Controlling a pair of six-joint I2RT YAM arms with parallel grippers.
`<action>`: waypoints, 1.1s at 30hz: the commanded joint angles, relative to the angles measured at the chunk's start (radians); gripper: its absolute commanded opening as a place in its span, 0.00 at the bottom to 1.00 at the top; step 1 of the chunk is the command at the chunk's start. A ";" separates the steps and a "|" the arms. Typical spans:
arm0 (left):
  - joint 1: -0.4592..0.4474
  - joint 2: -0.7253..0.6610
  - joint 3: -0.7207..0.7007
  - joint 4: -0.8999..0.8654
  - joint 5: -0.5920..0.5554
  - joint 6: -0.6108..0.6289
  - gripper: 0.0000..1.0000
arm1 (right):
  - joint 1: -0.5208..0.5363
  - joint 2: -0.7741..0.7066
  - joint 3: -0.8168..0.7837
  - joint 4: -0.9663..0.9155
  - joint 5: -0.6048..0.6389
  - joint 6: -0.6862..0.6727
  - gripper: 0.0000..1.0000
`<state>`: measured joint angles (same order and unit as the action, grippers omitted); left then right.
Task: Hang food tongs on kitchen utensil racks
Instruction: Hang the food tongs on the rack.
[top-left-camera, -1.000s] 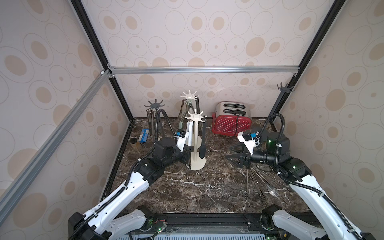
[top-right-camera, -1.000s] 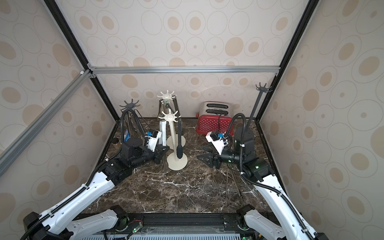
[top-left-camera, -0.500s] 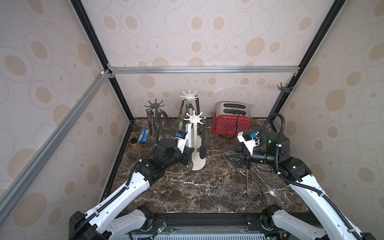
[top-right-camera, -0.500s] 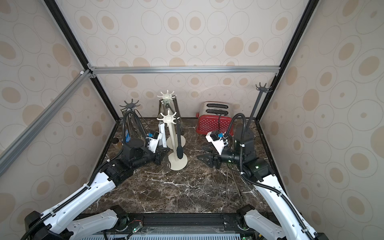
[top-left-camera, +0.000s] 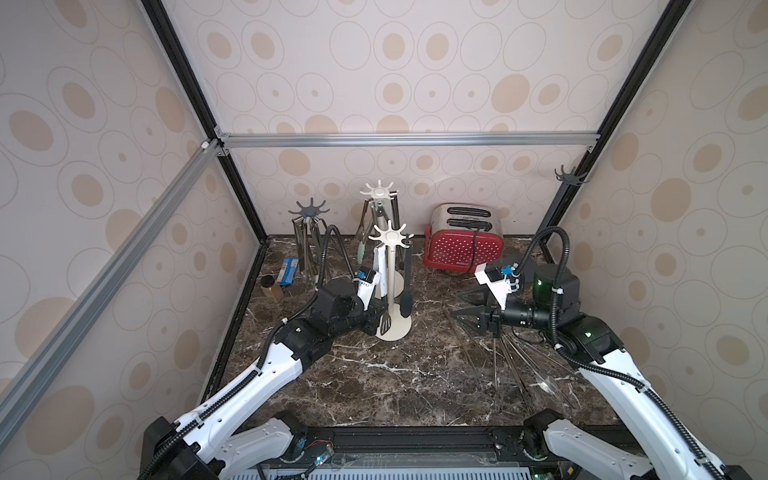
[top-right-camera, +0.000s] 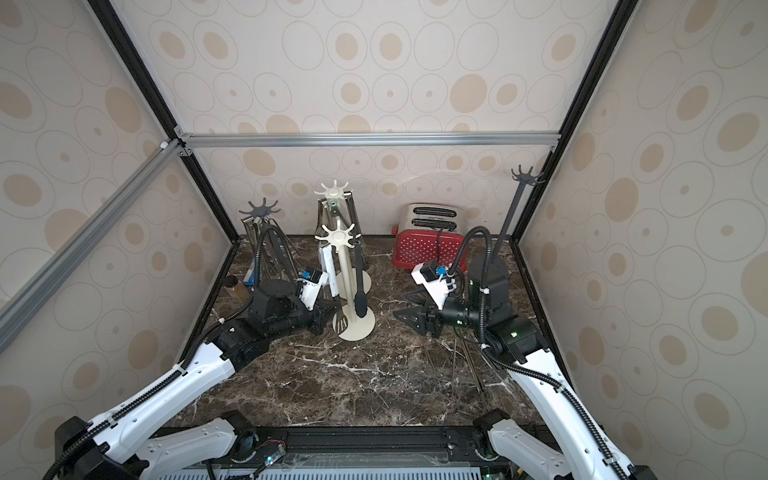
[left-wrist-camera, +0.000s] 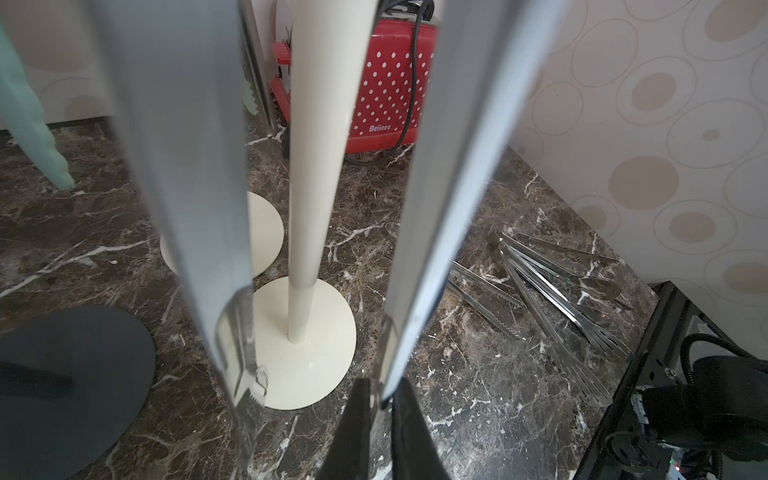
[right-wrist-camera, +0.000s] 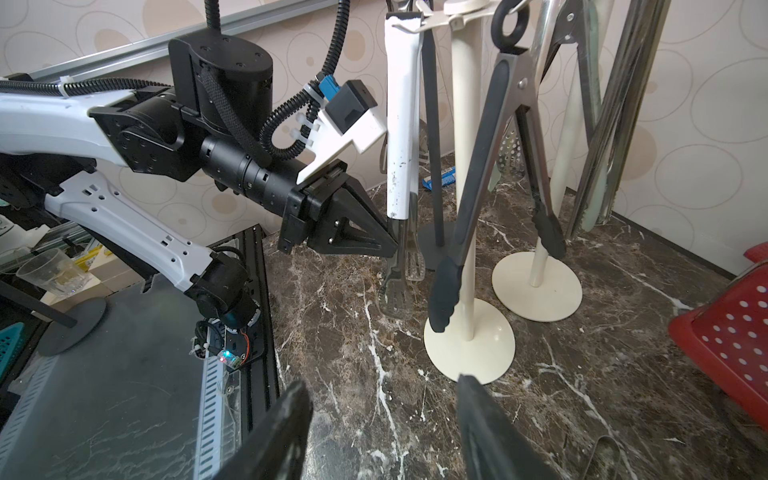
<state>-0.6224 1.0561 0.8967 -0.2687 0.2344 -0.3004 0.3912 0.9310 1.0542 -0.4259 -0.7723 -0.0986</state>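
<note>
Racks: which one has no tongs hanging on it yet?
The dark rack in the far right corner. Its hooks are bare, while the other three racks all hold tongs.

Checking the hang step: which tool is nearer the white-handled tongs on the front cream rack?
Left. The left tool is at the tongs' lower end, jaws either side of one steel arm; the right tool hovers apart, beyond the rack.

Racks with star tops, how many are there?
4: the back-left dark grey rack, the back cream rack, the front cream rack, the back-right dark grey rack.
</note>
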 joint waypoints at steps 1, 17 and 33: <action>0.005 -0.029 0.010 -0.024 0.004 0.002 0.19 | -0.005 0.000 -0.012 0.002 0.014 -0.011 0.59; 0.003 -0.133 -0.024 -0.064 -0.008 -0.024 0.35 | -0.005 0.089 -0.122 -0.166 0.460 0.187 0.52; 0.004 -0.309 -0.070 -0.129 -0.088 -0.043 0.44 | 0.036 0.518 -0.161 -0.166 0.696 0.336 0.41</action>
<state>-0.6224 0.7719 0.8291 -0.3641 0.1696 -0.3298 0.4088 1.4143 0.8787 -0.5732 -0.1436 0.2043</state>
